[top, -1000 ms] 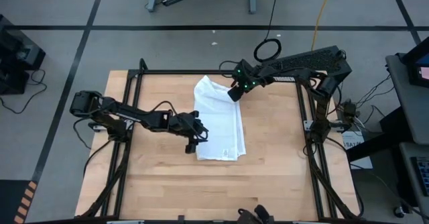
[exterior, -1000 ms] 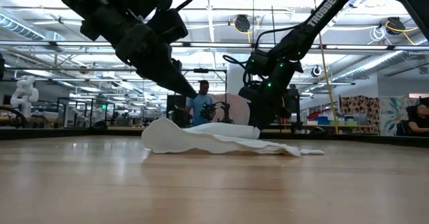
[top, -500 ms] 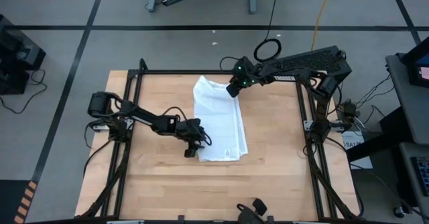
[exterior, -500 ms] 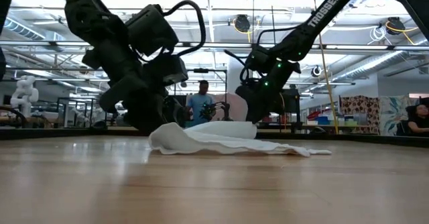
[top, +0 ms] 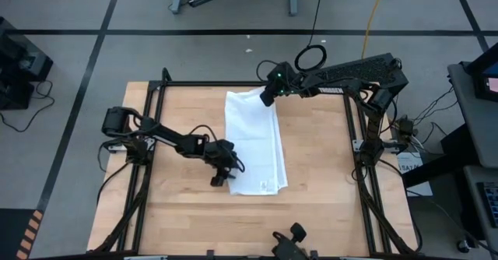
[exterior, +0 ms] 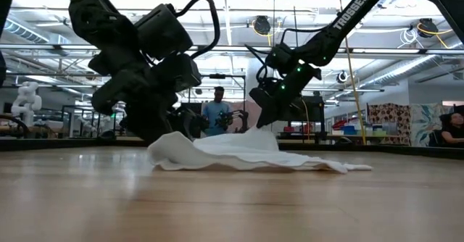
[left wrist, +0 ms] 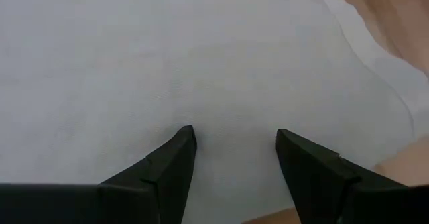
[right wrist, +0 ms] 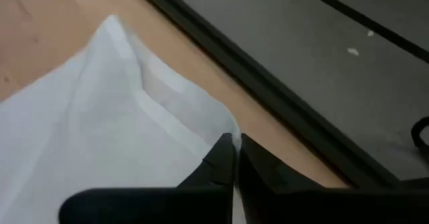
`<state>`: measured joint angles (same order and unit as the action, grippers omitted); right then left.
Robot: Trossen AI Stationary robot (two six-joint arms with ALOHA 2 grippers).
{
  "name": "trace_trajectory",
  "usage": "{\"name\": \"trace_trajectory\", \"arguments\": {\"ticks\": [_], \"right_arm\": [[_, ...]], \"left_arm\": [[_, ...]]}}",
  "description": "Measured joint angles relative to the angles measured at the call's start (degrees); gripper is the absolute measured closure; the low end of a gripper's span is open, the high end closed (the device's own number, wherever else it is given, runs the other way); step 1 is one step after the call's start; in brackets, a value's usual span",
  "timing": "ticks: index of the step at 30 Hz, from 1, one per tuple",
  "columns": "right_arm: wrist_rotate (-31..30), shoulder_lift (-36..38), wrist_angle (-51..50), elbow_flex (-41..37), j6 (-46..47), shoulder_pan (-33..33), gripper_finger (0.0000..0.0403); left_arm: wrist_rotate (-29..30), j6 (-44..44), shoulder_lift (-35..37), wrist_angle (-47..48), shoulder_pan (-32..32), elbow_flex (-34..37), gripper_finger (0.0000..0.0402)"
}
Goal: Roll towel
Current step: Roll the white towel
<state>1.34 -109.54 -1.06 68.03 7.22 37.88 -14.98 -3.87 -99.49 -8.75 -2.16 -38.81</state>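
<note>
The white towel [top: 257,147] lies spread lengthwise in the middle of the wooden table, flat on it except for its far right corner. My right gripper [top: 267,101] is shut on that corner, by the table's far edge. My left gripper [top: 220,179] is low over the towel's near left part, slanting down. In the left wrist view its fingers stand open [left wrist: 234,138], with white cloth [left wrist: 201,63] filling the space ahead of them. In the low view the towel [exterior: 246,155] rises toward my right gripper [exterior: 262,126]. My right gripper pinches the towel's far right corner [right wrist: 224,131] between its two shut fingers, slanting down from the table's far right. That corner is lifted a little off the wood; the rest of the towel lies on the table, sloping up slack to the fingers. My left gripper's open fingertips [left wrist: 184,140] stand right at the cloth near the towel's near left edge; whether they touch it I cannot tell.
A black frame rail [top: 233,83] runs along the table's far edge just behind the held corner, and more rails line the sides. Bare wood lies left [top: 179,205] and right [top: 319,159] of the towel. A person [exterior: 217,108] stands far behind the table.
My left gripper has sunk and tipped down onto the towel's near left part, shifting toward the near edge. My right gripper has drawn the far right corner toward the far edge and slightly up. The bunched far end of the towel has spread out into a straighter edge.
</note>
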Motion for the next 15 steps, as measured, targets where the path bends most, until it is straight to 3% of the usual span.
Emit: {"name": "trace_trajectory", "arguments": {"ticks": [4, 9, 15], "right_arm": [[0.0, 0.0, 0.0, 0.0, 0.4, 0.3, 0.0399], [0.1, 0.0, -0.1, 0.0, 2.5, 0.8, 0.0396], [1.1, 0.0, -2.2, 0.0, 4.3, 0.7, 0.0353]], "left_arm": [[-0.3, 0.3, 1.0, 1.1, 0.0, 0.1, 0.0185], [-6.4, 0.3, 4.0, 3.7, -0.6, 0.3, 0.0185], [-4.3, 1.6, 6.4, 4.1, -0.5, 0.3, 0.0185]]}}
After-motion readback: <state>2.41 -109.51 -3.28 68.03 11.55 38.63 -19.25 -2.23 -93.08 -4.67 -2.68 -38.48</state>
